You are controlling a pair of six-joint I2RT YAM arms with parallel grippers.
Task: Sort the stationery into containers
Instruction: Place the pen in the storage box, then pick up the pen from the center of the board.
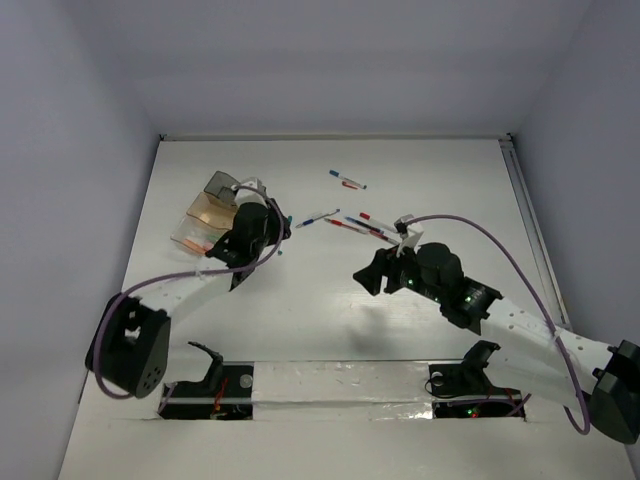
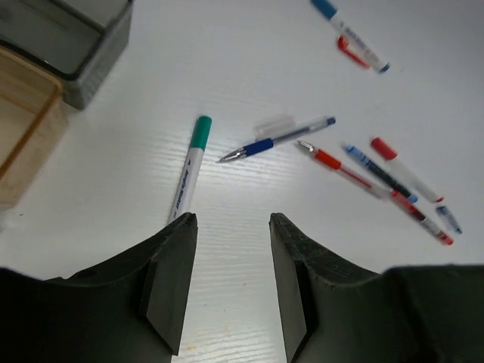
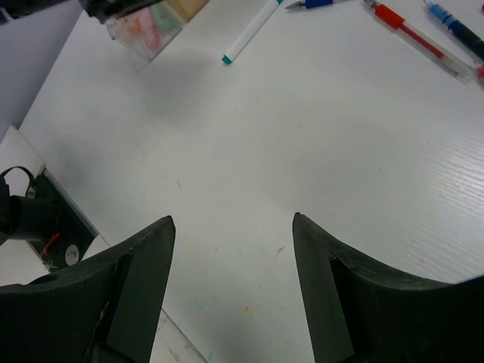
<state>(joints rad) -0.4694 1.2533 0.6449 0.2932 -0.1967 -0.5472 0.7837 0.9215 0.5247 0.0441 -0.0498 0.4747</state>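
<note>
The left arm stretched far-left, its left pincer (image 2: 233,221) spread empty beside a teal-capped marker (image 2: 190,168); the right pincer (image 3: 233,219) gaped empty above the counter (image 3: 249,136).

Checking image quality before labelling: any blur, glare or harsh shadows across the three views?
Top external: even, diffuse light, only a faint shadow on the table under the right arm; pens tiny. Left wrist: teal-capped marker sharp, no glare. Right wrist: right pincer dark, table grain crisp.
</note>
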